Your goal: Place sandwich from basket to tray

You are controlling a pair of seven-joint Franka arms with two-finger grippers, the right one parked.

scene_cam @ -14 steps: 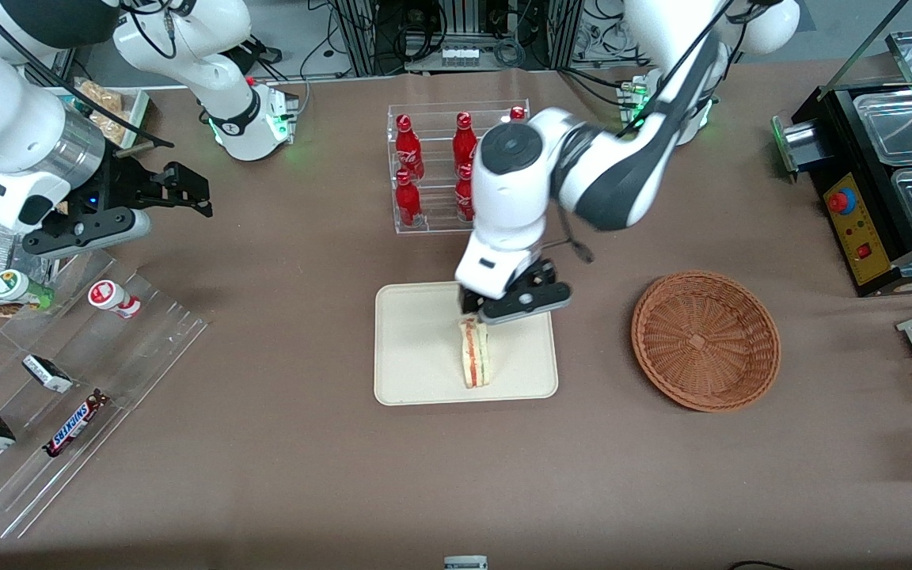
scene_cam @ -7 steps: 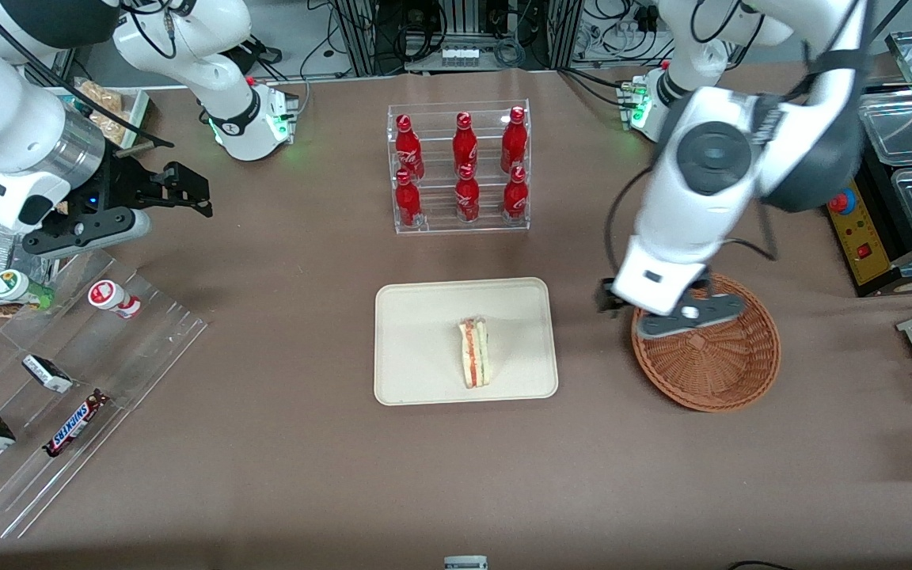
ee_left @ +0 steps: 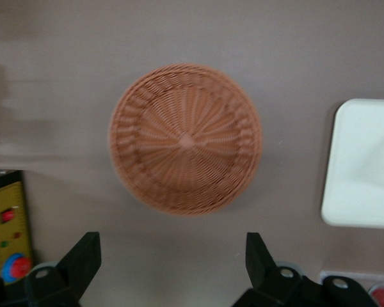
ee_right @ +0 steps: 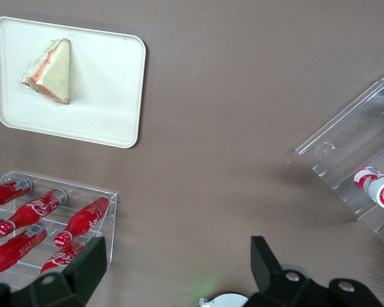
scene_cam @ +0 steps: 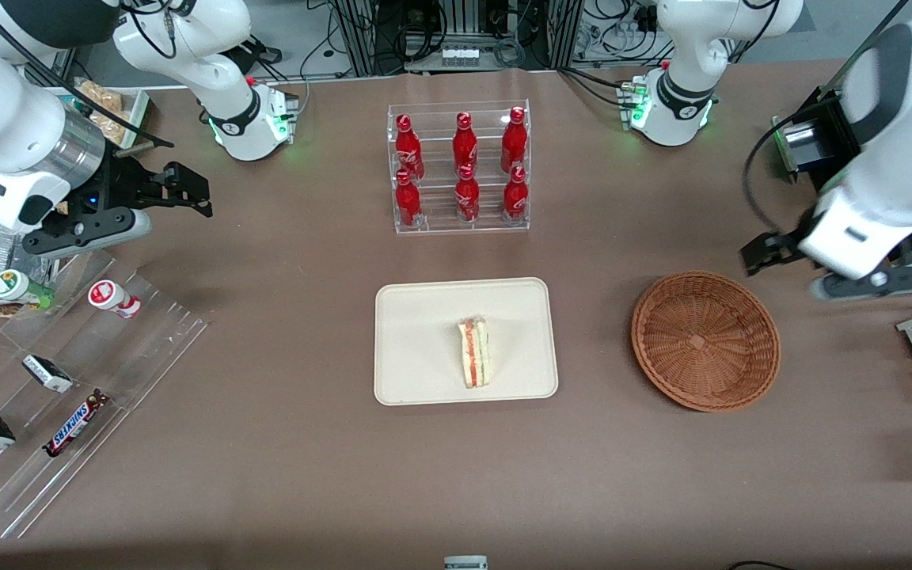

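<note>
1. Sandwich (scene_cam: 474, 362) rests on tray (scene_cam: 424, 340); basket (scene_cam: 705, 340) holds nothing.
2. Gripper (ee_left: 169, 262) has withdrawn past basket toward working arm's end, fingers spread, holding nothing.
3. Task appears complete.

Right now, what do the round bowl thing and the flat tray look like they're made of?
The basket looks like woven brown wicker: ribs radiate from its centre. The tray seems smooth matte cream plastic, with moulded rounded corners; it holds the sandwich. The open claw hangs above the table beside the basket.
</note>
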